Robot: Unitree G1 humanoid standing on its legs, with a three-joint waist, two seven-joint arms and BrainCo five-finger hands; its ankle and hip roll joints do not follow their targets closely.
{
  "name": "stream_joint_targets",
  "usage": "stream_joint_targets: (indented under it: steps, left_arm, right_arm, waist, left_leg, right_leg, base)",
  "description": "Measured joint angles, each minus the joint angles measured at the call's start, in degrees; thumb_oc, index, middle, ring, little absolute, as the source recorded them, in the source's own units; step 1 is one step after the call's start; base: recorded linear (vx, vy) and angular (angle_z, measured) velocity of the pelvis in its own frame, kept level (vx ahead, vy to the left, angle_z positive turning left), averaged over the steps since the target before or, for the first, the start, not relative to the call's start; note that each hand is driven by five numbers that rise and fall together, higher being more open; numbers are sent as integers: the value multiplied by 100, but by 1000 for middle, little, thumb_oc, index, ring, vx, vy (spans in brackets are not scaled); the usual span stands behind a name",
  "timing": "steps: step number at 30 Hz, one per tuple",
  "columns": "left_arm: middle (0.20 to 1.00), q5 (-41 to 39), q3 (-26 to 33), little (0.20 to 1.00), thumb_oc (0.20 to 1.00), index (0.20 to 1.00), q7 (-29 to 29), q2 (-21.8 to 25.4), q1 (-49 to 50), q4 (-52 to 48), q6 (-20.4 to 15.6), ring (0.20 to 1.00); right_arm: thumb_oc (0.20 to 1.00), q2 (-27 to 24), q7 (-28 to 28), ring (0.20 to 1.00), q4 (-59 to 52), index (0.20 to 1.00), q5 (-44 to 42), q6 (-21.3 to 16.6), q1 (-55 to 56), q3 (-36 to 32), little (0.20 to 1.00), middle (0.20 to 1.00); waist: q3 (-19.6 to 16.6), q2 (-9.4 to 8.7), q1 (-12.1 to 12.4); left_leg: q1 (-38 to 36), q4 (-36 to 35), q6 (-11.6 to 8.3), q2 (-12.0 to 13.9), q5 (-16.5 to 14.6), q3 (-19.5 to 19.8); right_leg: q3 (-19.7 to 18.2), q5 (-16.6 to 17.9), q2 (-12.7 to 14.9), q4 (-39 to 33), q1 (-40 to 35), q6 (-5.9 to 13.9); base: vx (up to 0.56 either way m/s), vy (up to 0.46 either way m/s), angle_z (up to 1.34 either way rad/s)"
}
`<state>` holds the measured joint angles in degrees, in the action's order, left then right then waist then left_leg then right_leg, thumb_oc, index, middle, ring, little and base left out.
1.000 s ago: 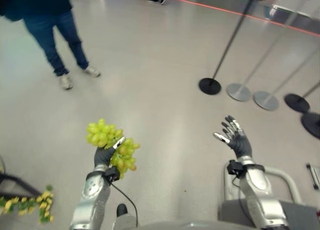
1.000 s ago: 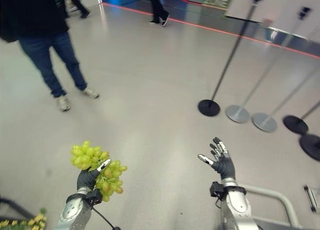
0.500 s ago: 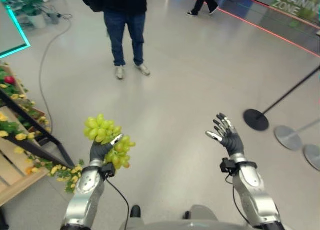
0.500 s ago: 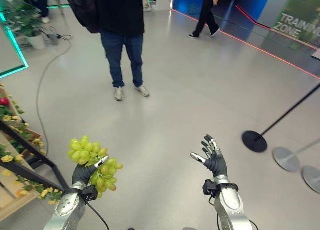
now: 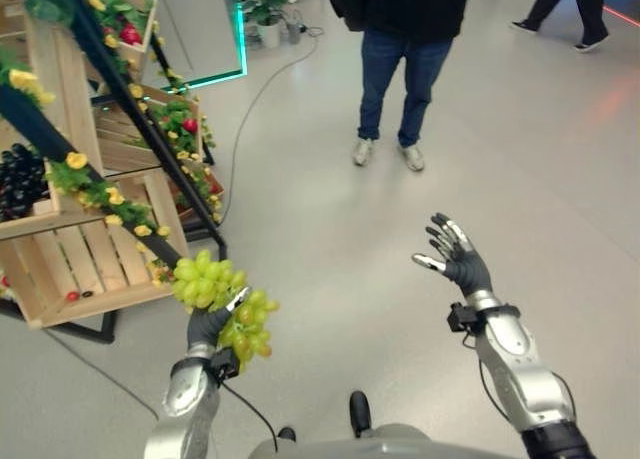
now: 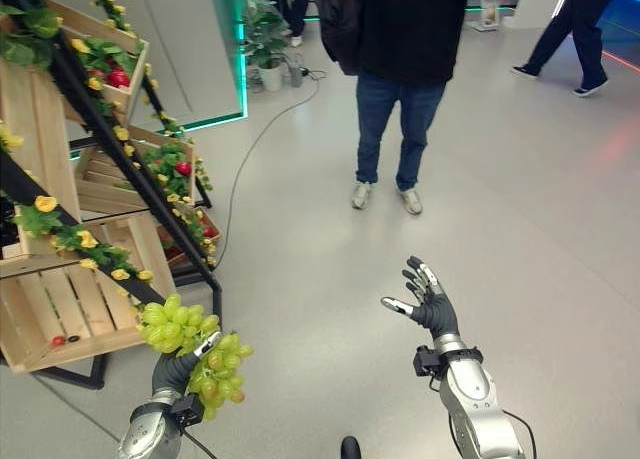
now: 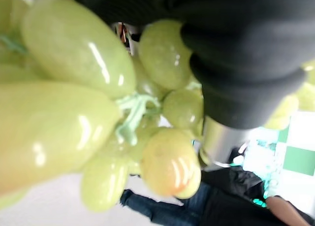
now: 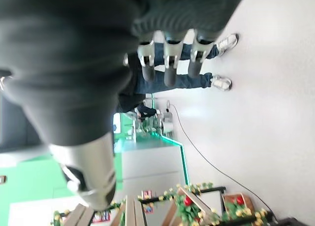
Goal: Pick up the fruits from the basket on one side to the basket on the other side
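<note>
A bunch of green grapes (image 5: 215, 293) is held up above the floor at the lower left, with my left hand (image 5: 208, 326) shut on it from below. In the left wrist view the grapes (image 7: 74, 103) press right against the hand's dark cover. My right hand (image 5: 460, 263) is raised at the right, palm inward, open with its fingers spread and nothing in it. A wooden crate stand (image 5: 70, 239) with fruit and yellow flowers rises at the left, just beyond the grapes.
A person in jeans (image 5: 395, 79) stands a few steps ahead on the grey floor, and another person walks at the far right (image 6: 570, 39). Dark grapes (image 5: 20, 179) and red fruit (image 6: 115, 76) lie in the stand's crates. A cable (image 6: 240, 169) runs along the floor by the stand.
The whole picture has swung left, so the crate stand now shows beside the grapes and the barrier posts are out of the picture. Both hands keep their pose; the left still holds the grapes.
</note>
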<state>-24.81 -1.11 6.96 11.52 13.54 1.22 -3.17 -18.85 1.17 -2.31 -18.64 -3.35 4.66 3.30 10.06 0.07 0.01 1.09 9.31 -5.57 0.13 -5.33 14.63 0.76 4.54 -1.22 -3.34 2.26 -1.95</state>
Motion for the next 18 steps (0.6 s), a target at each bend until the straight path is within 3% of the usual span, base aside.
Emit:
stream_joint_targets:
  steps: [2,3,4,6,8,9,10,11,12,13,14,17,18]
  left_arm:
    - [200,-190,32,200,200,200,17,-50,-36,-31,-57,200]
    - [200,-212,73,200,200,200,34,-39,18,-23,-57,200]
    - [200,-256,113,200,200,200,37,-18,-18,-12,-58,200]
    - [200,-306,194,200,200,200,64,-12,-8,16,-55,200]
    - [200,-310,179,200,200,200,94,-74,-13,46,-65,200]
    - [200,-323,181,200,200,200,99,-90,-37,91,-66,200]
    - [200,-330,176,200,200,200,98,-126,-49,102,-65,200]
    - [200,-342,153,200,200,200,92,-199,-62,112,-60,200]
    - [200,-345,120,200,200,200,91,-222,-45,101,-60,200]
    - [200,-343,58,200,200,200,79,-270,-28,103,-60,200]
    - [200,-340,67,200,200,200,89,-188,-47,110,-58,200]
    - [200,-319,176,200,200,200,91,299,-152,92,-50,200]
    - [200,-311,202,200,200,200,91,351,-155,79,-51,200]
  right_arm:
    - [1000,-28,54,1000,-2,1000,0,-2,-30,-39,1000,1000]
    - [1000,-8,71,1000,8,1000,1,-4,-63,-37,1000,1000]
    - [1000,13,104,1000,13,1000,1,5,-90,-34,1000,1000]
    - [1000,57,158,1000,4,1000,1,-6,-97,-51,1000,1000]
    - [1000,1,186,1000,35,1000,2,-17,-87,-94,1000,1000]
    - [1000,31,234,1000,108,1000,2,-10,-80,-152,1000,1000]
    - [1000,6,257,1000,90,1000,2,-12,-14,-188,1000,1000]
    - [1000,0,286,1000,64,1000,2,-11,108,-277,1000,1000]
    - [1000,-41,301,1000,28,1000,2,-13,181,-331,1000,1000]
    - [1000,-73,300,1000,-27,1000,6,-25,334,-469,1000,1000]
    - [1000,76,312,1000,52,1000,4,-5,354,-468,1000,1000]
    - [1000,594,288,1000,17,1000,5,14,451,-353,1000,1000]
    - [1000,645,284,1000,18,1000,7,16,450,-351,1000,1000]
  waist:
    - [3,123,-29]
    - [32,186,102]
    - [118,96,114]
    - [198,-37,83]
    - [241,4,102]
    - [209,86,85]
    - [207,98,40]
    - [202,140,44]
    - [166,196,-28]
    - [54,419,-64]
    - [12,256,-46]
    - [-74,-260,90]
    - [-101,-307,108]
  left_leg:
    - [173,-8,86,-17,43,-561]
    - [177,-112,94,92,46,-660]
    - [336,45,82,136,6,-733]
    - [465,55,10,517,1,-929]
    - [477,-311,-40,1066,93,-1129]
    - [497,-310,-108,1333,143,-1459]
    - [498,-391,-129,1461,244,-1598]
    - [439,-432,-173,1538,331,-1868]
    - [437,-560,-171,1523,479,-1949]
    - [213,-1026,-326,1437,875,-1819]
    - [78,-1198,-584,1275,955,-1827]
    - [68,-1369,-248,659,961,-1854]
    - [70,-1351,-183,595,937,-1838]
  right_leg:
    - [218,11,27,-57,23,-33]
    - [308,4,60,-94,4,-44]
    - [400,38,174,-177,-67,-114]
    - [710,-13,377,-180,-155,-41]
    - [814,-44,454,-137,-207,129]
    - [1067,-95,527,-182,-306,212]
    - [1134,-127,578,-179,-360,294]
    - [1334,-114,710,-180,-475,537]
    - [1425,-122,758,-181,-534,634]
    - [1529,-168,795,-179,-598,884]
    - [1480,-144,975,-180,-604,1009]
    - [1544,-97,1584,-9,-535,1028]
    - [1551,-89,1679,120,-508,1032]
  base:
    - [48,58,83]
    - [58,95,46]
    - [60,157,67]
    - [66,183,74]
    - [75,253,47]
    - [52,208,44]
    - [118,269,67]
    - [115,264,58]
    - [126,275,71]
    - [79,202,39]
    - [98,239,27]
    - [69,244,27]
    - [62,270,32]
